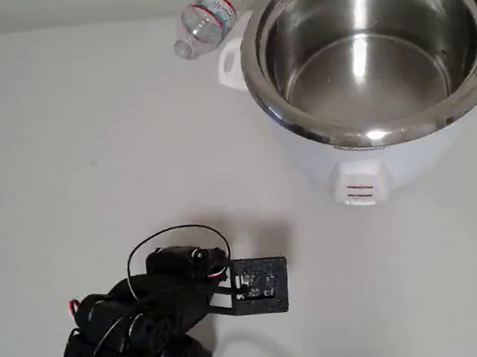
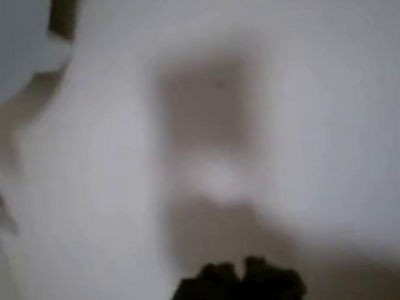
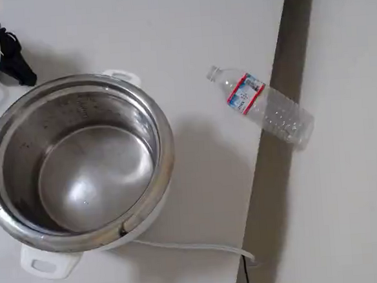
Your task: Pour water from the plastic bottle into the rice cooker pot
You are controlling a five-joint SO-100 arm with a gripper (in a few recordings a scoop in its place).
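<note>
Gripper [image 1: 265,287]: low over bare table [image 1: 86,145]; jaws closed and empty.
Plastic bottle [image 1: 211,12]: lying on its side, well apart from gripper, beside pot handle.
Rice cooker pot [image 1: 370,40]: upright, lid off, far from gripper.

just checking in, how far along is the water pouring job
The plastic bottle lies on its side at the table's edge beside the rice cooker pot. The gripper sits apart from both, holding nothing I can see. Whether the pot holds water is unclear, so this fits either before pouring or after the bottle was set down.
</note>
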